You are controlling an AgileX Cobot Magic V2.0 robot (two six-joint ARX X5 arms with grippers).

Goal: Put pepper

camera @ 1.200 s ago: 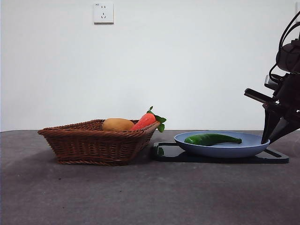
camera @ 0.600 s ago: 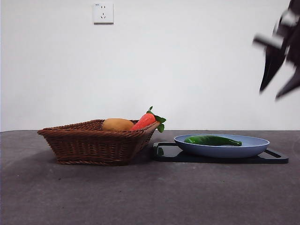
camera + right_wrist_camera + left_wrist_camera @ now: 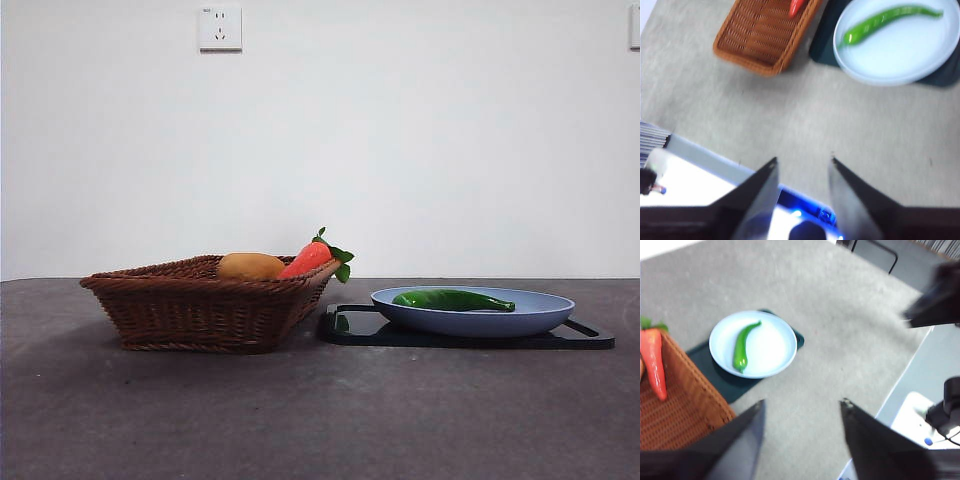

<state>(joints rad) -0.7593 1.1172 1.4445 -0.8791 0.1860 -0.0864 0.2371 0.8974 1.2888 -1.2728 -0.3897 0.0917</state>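
On grey table: pepper in plate.

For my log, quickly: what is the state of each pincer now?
Left pincer: open, holding nothing.
Right pincer: open, holding nothing; the pepper lies on the plate.

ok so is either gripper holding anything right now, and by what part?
Nothing is held. The left gripper and right gripper are both open and empty, high above the table. The pepper lies loose on the blue plate.
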